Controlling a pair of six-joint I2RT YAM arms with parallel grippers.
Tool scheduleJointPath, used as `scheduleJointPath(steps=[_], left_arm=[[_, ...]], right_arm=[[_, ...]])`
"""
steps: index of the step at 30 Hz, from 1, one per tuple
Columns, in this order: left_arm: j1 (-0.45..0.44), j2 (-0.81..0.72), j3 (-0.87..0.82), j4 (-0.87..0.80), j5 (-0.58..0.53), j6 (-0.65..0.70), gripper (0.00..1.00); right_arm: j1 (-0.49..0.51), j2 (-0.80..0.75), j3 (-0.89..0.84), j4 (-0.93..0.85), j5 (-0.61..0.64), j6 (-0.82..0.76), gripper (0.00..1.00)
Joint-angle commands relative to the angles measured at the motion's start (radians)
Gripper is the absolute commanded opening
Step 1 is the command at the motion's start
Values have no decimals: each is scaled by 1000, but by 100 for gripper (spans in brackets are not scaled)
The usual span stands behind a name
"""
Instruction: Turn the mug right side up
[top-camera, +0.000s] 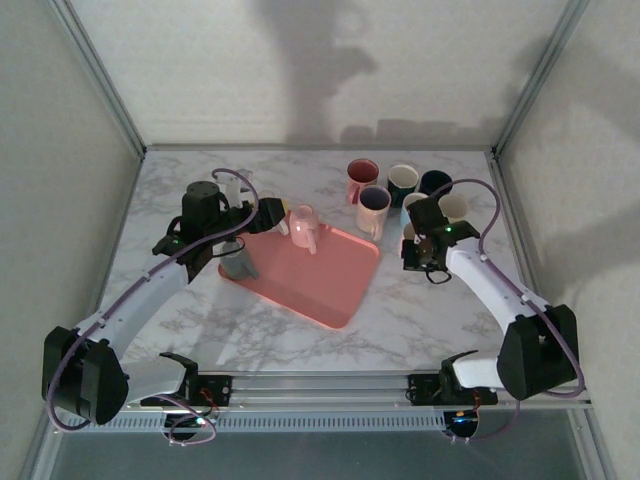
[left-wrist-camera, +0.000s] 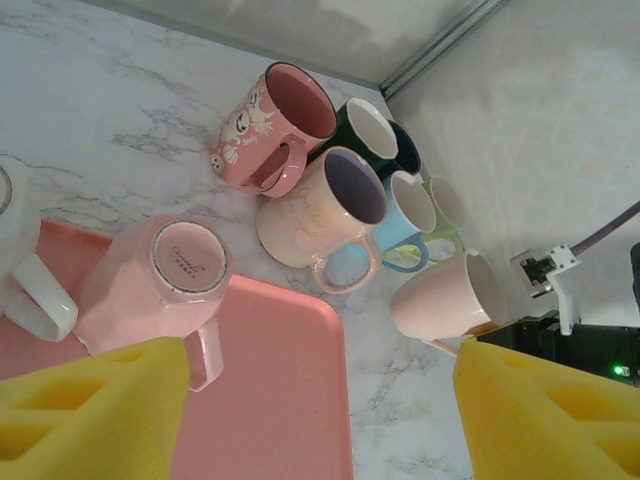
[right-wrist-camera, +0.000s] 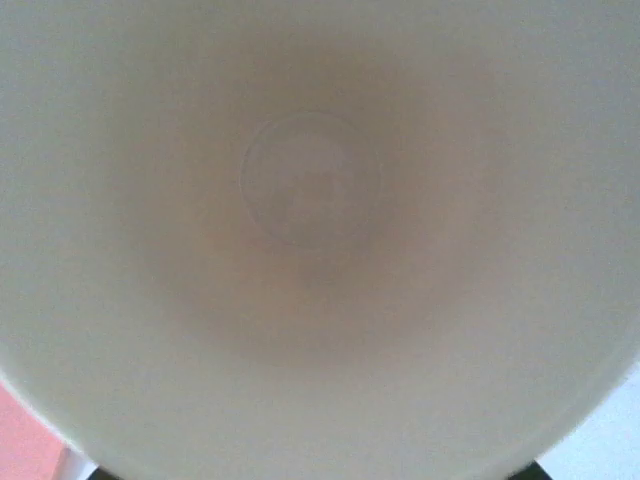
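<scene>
A pink mug stands upside down at the far edge of the pink tray, its base ring up. My left gripper hovers just left of it, open, with its yellow pads spread wide and nothing between them. My right gripper is off the tray's right side, shut on a pale pink mug that is nearly upright, mouth up, above the table. That mug's inside faces the right wrist camera, hiding the fingers.
Several upright mugs cluster at the back right, close to the right gripper. A greyish mug stands at the tray's left end under the left arm. The enclosure's walls and metal posts border the marble table.
</scene>
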Motion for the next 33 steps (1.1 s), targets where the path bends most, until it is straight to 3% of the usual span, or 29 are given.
scheduleJointPath(steps=[1, 15, 24, 33], left_arm=[[8, 5, 6, 17, 4, 23, 70], [8, -4, 2, -3, -4, 32, 71], [8, -4, 3, -5, -9, 32, 71], [8, -10, 10, -52, -66, 47, 70]], right_arm=[[4, 28, 11, 88, 59, -14, 0], [5, 155, 14, 183, 84, -18, 0], [21, 182, -7, 190, 58, -13, 18], [36, 164, -23, 145, 44, 0, 42]])
